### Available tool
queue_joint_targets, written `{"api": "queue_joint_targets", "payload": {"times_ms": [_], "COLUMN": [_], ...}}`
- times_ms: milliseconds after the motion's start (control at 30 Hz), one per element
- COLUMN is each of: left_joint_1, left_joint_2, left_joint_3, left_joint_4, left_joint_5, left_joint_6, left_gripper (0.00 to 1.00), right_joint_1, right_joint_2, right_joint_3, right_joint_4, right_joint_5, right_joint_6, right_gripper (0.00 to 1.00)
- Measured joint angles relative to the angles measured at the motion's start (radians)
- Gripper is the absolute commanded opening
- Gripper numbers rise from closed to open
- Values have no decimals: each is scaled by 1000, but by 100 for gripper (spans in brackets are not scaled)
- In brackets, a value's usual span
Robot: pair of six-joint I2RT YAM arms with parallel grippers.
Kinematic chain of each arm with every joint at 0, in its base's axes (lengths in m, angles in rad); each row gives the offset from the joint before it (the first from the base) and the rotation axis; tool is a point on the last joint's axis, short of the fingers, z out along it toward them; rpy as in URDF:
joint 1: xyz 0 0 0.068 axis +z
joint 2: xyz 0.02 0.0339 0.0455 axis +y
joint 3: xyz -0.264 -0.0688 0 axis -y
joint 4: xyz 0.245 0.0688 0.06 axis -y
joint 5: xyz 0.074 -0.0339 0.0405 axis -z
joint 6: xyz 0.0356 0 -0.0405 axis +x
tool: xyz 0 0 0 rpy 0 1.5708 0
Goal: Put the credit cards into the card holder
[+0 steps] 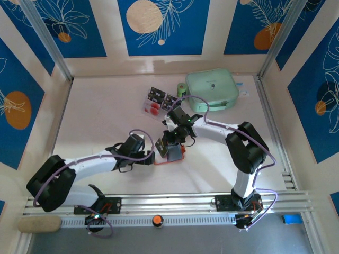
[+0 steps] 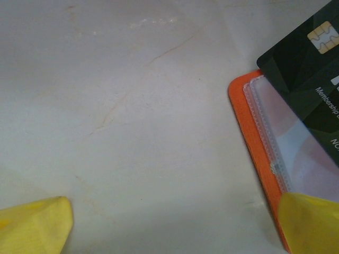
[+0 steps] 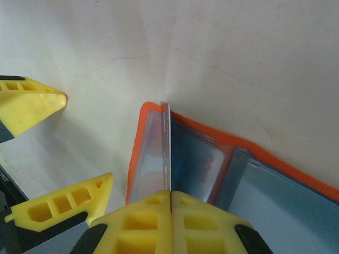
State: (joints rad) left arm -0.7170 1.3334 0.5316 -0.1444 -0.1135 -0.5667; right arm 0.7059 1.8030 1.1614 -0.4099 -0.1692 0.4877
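Observation:
The orange card holder (image 1: 175, 157) lies open on the table, its clear pockets facing up (image 3: 275, 159). My right gripper (image 3: 170, 193) is shut on a credit card (image 3: 166, 143), held edge-on with its far edge down at the holder's left pocket. In the left wrist view this black chip card (image 2: 307, 69) slants over the holder (image 2: 246, 127). My left gripper (image 2: 175, 227) is open just left of the holder, and its right fingertip (image 2: 312, 222) overlaps the orange edge. A clear pack with black patterned parts and red round things lies further back.
A mint-green zip pouch (image 1: 212, 90) sits at the back right with a small green object (image 1: 181, 90) beside it. Aluminium rails (image 1: 273, 121) run along the right side and near edge. Bare table lies behind the left arm (image 1: 79, 169).

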Motion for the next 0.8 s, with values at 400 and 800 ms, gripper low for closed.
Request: {"api": "queue_joint_targets", "payload": {"times_ms": [400,800], "left_joint_1": [1,-38], "left_joint_2": [24,-20], "left_joint_3": [27,62], "left_joint_4": [-29,-52], "left_joint_5": [-2,-66], "left_joint_6": [0,0], "left_gripper": [100,100], "right_joint_1": [2,9], "right_joint_2": [0,0], "right_joint_3": [-10,-10], "right_joint_4": [6,10], "right_joint_5": [-5,-15], "right_joint_6": [11,15], "right_gripper": [0,0]}}
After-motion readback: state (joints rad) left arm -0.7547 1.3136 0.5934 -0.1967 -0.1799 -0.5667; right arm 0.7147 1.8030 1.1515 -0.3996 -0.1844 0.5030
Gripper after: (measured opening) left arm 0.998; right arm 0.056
